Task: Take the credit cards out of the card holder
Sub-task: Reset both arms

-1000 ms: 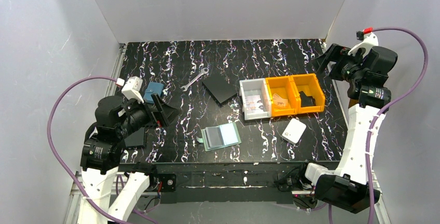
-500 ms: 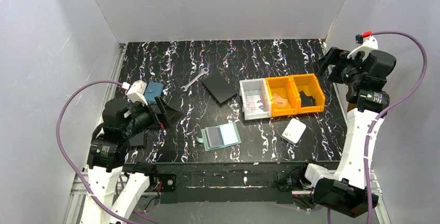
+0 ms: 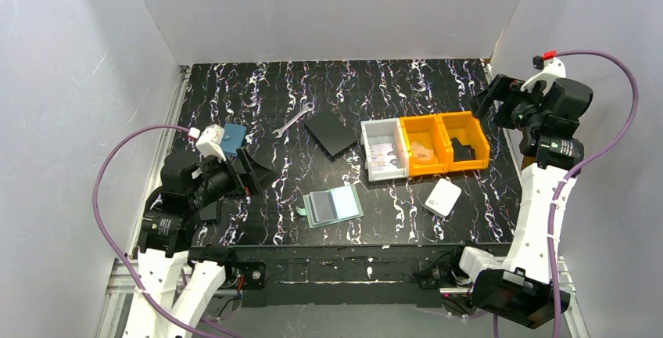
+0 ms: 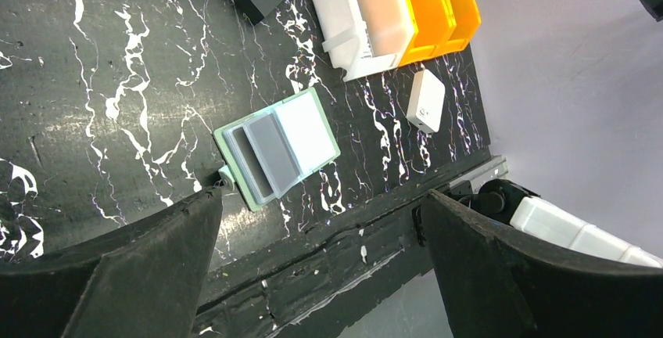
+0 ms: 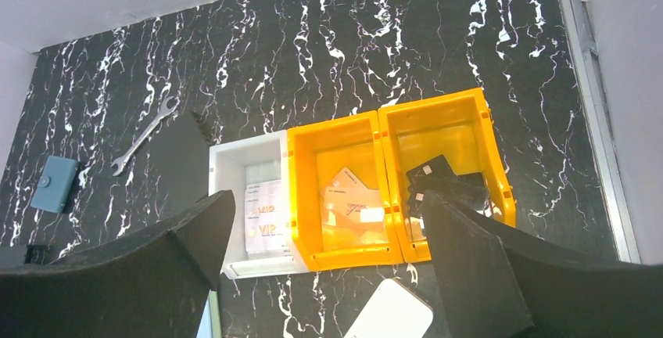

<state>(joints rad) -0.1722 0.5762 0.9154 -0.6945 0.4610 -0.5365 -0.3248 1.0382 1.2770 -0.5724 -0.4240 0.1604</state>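
Your card holder (image 3: 334, 205) sits open on the counter (image 3: 258, 103), pockets up for easy reach; left tool (image 3: 252, 170) and right tool (image 3: 491, 95) both spread wide, empty.

The black, white-veined desk (image 3: 406, 88) carries an open card holder (image 3: 334, 206) near its front edge and a white box (image 3: 443, 196) to the right. Farther back, a white bin (image 3: 366, 149) adjoins two orange bins (image 3: 439, 141). A black plate (image 3: 331, 134), a wrench (image 3: 295, 118) and a blue pouch (image 3: 232, 138) lie leftward.
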